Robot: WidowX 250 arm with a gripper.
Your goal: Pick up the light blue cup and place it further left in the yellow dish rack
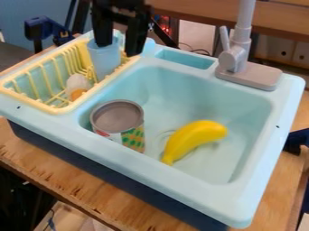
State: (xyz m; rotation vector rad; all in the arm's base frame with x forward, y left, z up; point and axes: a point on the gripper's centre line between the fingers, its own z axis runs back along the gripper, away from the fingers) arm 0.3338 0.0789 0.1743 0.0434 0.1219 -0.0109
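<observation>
Pincer (pixel 118 49) released, fingers apart, above yellow rack (pixel 63 109). Blue cup (pixel 105 62) directly below, upright in rack, long axis roughly parallel to fingers. One finger at cup mouth; other beside cup, toward faucet (pixel 242 32).

Black pincer (pixel 118 50) at blue cup (pixel 104 59), yellow rack (pixel 57 110), can (pixel 118 118) and banana (pixel 192 138) in sink (pixel 187 88)

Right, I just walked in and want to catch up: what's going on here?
The black gripper is open at the light blue cup in the yellow dish rack, one finger at the cup's mouth, the other beside it. In the toy sink, a tin can stands near a yellow banana.
</observation>
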